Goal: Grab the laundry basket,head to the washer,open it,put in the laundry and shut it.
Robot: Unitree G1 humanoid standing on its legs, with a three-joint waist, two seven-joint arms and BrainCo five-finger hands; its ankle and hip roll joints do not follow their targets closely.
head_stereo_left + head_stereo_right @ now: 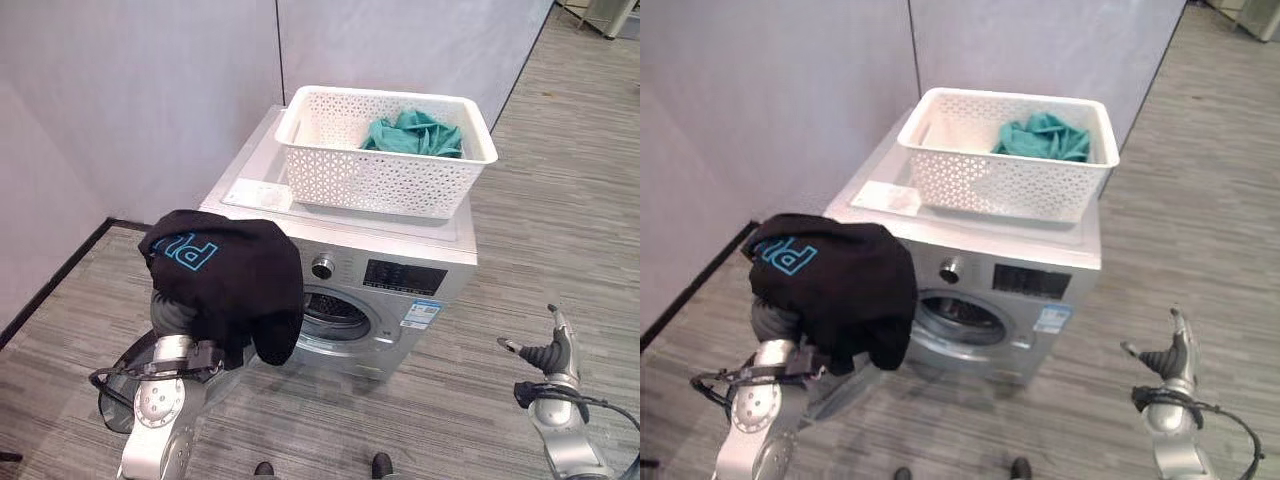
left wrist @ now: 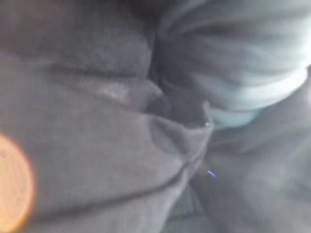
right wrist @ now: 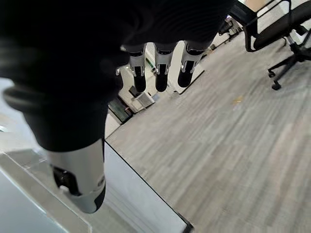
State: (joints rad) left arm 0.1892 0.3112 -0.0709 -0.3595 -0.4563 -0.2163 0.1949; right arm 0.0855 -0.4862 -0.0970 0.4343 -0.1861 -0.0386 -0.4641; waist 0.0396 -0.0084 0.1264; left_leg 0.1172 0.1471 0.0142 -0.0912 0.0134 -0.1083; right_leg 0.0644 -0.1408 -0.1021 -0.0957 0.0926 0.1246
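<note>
A silver front-loading washer (image 1: 380, 270) stands against a pale partition wall (image 1: 140, 90), and everything else is placed from it. On the washer's top sits a white perforated laundry basket (image 1: 380, 180), pushed toward the rear right of the lid, with a crumpled teal garment (image 1: 415, 135) lying in its right half. Just beside the basket, on the washer's front left corner, lies a flat white label or sheet. The washer's door (image 1: 130, 385) is swung open to the washer's left, low by the floor, and the drum opening (image 1: 335, 312) shows below the control panel.

In front of the washer's left side, a black garment with blue lettering (image 1: 230, 280) hangs draped over the left hand (image 1: 175, 320), level with the drum opening and overlapping its left edge. The head views show the cloth covering the hand, so whether its fingers are clenched on the fabric cannot be told. The left wrist view adds only close grey folds of the same cloth (image 2: 97, 160) pressed against the camera, with no finger visible.

The right hand (image 1: 545, 352) is low and well to the right of the washer, over the grey plank floor (image 1: 560, 230), holding nothing. The right wrist view gives what the head views do not: its fingers (image 3: 160, 73) are straight and relaxed, the thumb (image 3: 80, 179) apart from them, and past them an office chair (image 3: 282, 34) stands on the floor.
</note>
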